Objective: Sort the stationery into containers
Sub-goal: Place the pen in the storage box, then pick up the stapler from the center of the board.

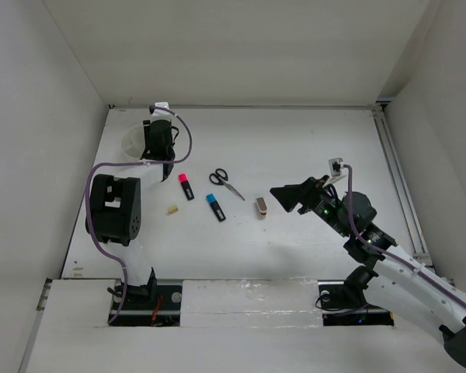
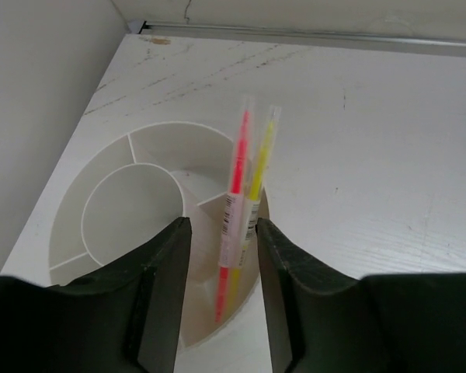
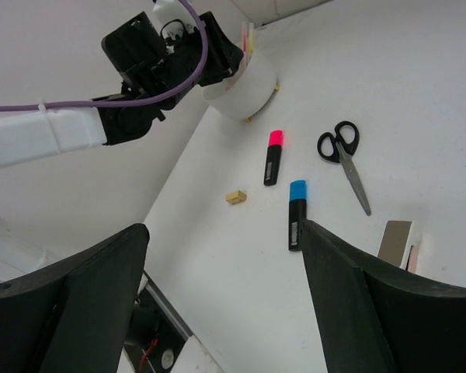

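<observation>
The left gripper [image 2: 223, 225] is above the white tub [image 2: 132, 217], which stands at the far left corner of the table [image 1: 311, 148], close to the side wall. Its two fingers are apart and released. The pink pencil [image 2: 237, 171] and the yellow pencil [image 2: 260, 163] stand side by side between them, touching each other. There is a clear gap between the left finger and the pink pencil. The yellow pencil is just beside the right finger, and I cannot tell if they touch. The lower ends of both pencils are down inside a narrow compartment at the edge of the tub, and the upper ends rise over the rim, leaning a little. The other compartments that the left wrist view shows hold nothing. The right gripper [image 3: 224, 227] hangs over the middle of the table with its fingers wide apart and nothing between them. On the table in front of it lie the other things, all apart from each other. The pink highlighter [image 3: 273, 158] is the nearest to the tub. The blue highlighter [image 3: 297, 214] is beside it, and the small beige eraser [image 3: 234, 197] is to the left of both. The black-handled scissors [image 3: 346, 159] lie closed, and the tan-grey block [image 3: 394, 239] is just beside the right finger.
</observation>
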You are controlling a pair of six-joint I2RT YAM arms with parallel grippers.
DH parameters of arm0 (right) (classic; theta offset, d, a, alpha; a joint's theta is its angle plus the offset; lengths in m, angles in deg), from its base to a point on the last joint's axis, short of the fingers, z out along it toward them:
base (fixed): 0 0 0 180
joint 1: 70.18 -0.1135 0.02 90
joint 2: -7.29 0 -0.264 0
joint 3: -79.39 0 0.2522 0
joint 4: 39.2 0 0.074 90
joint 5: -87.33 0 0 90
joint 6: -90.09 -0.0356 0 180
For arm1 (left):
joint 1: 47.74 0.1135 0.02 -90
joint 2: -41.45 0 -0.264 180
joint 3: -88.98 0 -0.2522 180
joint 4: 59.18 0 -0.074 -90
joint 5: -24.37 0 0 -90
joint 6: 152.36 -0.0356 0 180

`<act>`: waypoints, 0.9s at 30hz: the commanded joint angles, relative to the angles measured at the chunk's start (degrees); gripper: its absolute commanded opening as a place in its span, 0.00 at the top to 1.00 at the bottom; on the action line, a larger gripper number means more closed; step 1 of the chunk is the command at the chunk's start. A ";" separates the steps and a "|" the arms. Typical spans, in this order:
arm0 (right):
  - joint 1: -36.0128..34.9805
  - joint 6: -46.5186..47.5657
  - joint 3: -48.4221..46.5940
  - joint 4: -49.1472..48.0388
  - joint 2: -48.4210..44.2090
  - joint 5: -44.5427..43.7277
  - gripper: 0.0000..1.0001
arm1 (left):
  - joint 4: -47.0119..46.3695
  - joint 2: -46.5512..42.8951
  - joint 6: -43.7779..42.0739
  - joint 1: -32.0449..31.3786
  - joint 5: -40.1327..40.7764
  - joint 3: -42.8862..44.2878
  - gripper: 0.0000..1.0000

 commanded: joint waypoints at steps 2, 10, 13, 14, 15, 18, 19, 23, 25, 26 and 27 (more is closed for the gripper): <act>0.26 1.09 -2.32 -0.71 -0.65 -0.68 0.15 | -0.47 -3.16 1.16 0.03 -1.74 -0.76 0.61; 0.26 4.16 -4.51 0.52 2.59 -1.21 0.11 | 1.99 -13.78 1.87 -3.21 -3.42 2.74 0.12; 0.26 4.78 -5.65 1.57 4.17 -3.14 0.00 | 6.55 -17.57 1.95 -3.75 -2.89 5.55 0.00; 0.26 5.56 -6.18 2.79 4.18 -3.75 0.00 | 7.96 -18.88 2.65 -3.75 -2.19 8.35 0.00; 0.26 6.27 -6.19 3.50 5.22 -4.89 0.00 | 12.23 -18.89 4.14 -3.75 -2.18 10.03 0.00; -0.26 6.89 -8.38 5.70 7.43 -6.04 0.00 | 19.11 -20.12 6.25 -3.75 -2.18 17.50 0.00; -0.26 7.41 -8.38 6.40 7.43 -6.04 0.00 | 23.40 -20.12 6.96 -3.75 -2.88 19.08 0.00; -0.26 8.64 -10.23 9.73 9.89 -8.50 0.00 | 32.91 -23.19 13.64 -3.75 -4.90 24.46 0.00; -0.26 9.52 -12.68 14.54 11.99 -9.99 0.00 | 37.13 -25.64 20.39 -3.75 -8.83 25.77 0.00; -0.26 10.22 -13.73 16.49 12.96 -11.83 0.00 | 42.37 -26.18 22.94 -3.75 -10.86 26.74 0.00; -1.05 10.23 -16.27 18.69 15.41 -13.06 0.00 | 44.51 -26.71 24.79 -3.75 -13.58 27.35 0.00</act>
